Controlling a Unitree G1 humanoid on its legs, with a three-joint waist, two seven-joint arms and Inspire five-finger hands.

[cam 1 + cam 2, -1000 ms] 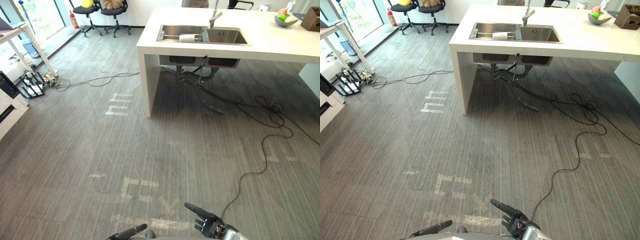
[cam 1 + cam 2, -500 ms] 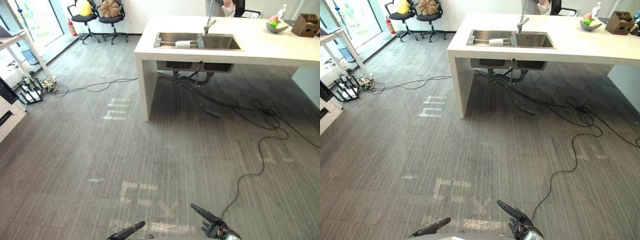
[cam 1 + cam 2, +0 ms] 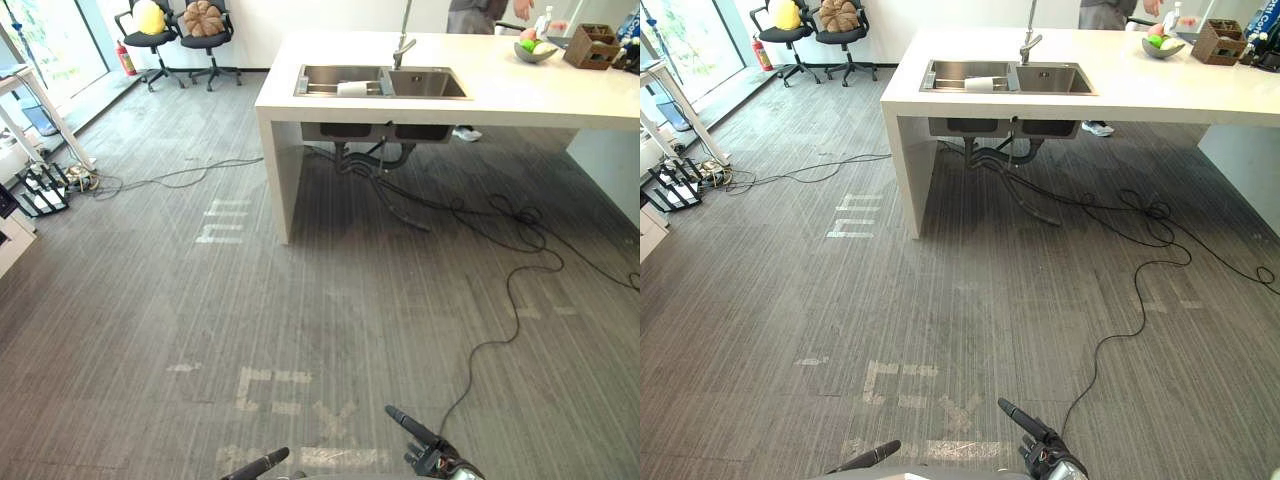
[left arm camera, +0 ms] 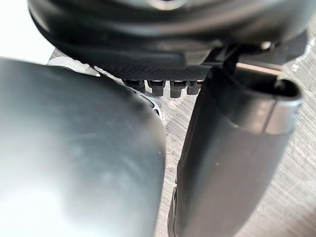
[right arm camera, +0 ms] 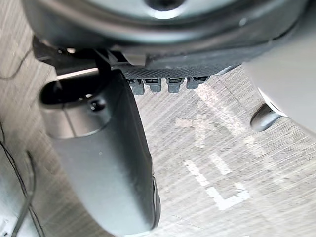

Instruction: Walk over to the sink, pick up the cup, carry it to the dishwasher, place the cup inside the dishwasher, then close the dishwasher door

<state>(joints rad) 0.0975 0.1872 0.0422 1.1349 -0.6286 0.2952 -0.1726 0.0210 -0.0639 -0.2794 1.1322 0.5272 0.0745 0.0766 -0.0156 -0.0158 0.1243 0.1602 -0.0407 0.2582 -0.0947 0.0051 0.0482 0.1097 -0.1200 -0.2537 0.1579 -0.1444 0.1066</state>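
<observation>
Grey striped floor (image 3: 130, 300) seen from the robot's head, with a white counter (image 3: 520, 98) standing across the far side.

Task object: the white cup (image 3: 352, 88) lies on its side in the left basin of the double steel sink (image 3: 430, 84), which is set into the counter near its left end. The cup rests close to the divider between the basins. A faucet (image 3: 401, 45) rises behind that divider.

On the counter toward its right end stand a fruit bowl (image 3: 532, 50) and, just beside it, a wooden box (image 3: 586, 46). A person (image 3: 478, 12) stands behind the counter; one shoe (image 3: 466, 133) shows beneath it. Drain pipes (image 3: 375, 160) hang below the counter under the sink.

Beyond the counter's left end, by the far wall, are two office chairs (image 3: 150, 35) with cushions on their seats, and a fire extinguisher (image 3: 122, 57) beside them. Pale floor markings (image 3: 272, 388) lie well in front of the counter, close to the robot.

Hands: both are low and near the robot, well apart from the counter. The left hand (image 3: 258, 465) and the right hand (image 3: 432, 458) each have the thumb stretched straight out and the fingers (image 5: 160, 85) loose; neither has hold of anything.
</observation>
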